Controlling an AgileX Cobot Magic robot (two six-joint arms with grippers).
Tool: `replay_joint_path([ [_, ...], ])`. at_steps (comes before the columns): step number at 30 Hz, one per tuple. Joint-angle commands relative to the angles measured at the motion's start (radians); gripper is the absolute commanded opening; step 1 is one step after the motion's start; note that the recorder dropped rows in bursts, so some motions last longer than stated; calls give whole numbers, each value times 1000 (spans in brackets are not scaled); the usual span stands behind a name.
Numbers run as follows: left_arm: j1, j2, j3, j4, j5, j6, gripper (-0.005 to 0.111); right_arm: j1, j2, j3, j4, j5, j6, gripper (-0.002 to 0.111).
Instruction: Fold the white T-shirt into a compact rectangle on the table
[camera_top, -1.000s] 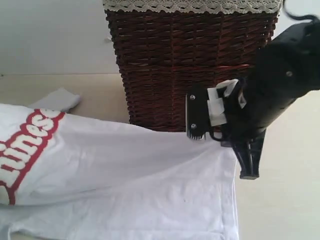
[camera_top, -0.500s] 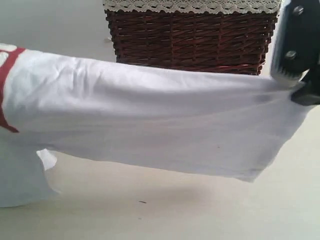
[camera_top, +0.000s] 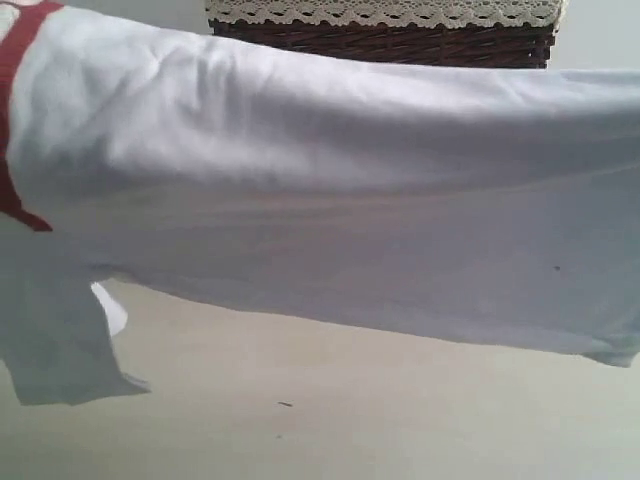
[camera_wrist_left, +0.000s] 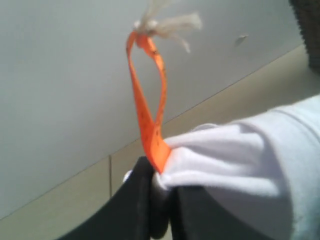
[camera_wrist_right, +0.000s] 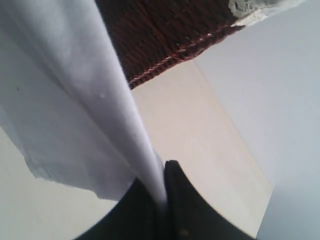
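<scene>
Cameras on the wrists show what the exterior view lacks: left end effector pinching the white T-shirt beside its orange tag, right end effector pinching its edge. Outside, it hangs stretched above the table.

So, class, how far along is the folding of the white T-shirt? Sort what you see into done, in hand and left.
Done: the left hand is shut on the white T-shirt beside its orange tag, and the right hand is shut on another edge. In hand: the shirt hangs stretched above the table. Left: laying it down and folding it; no compact rectangle shows.
</scene>
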Motion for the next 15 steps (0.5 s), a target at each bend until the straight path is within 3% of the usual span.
replay_joint_path([
  [1,-6,-63,1,-82,113,-25,0,-2,-44,1,33,97,14,0],
  [15,-6,-289,1,-6,154,-103,0,-2,-185,1,201,118,14,0],
])
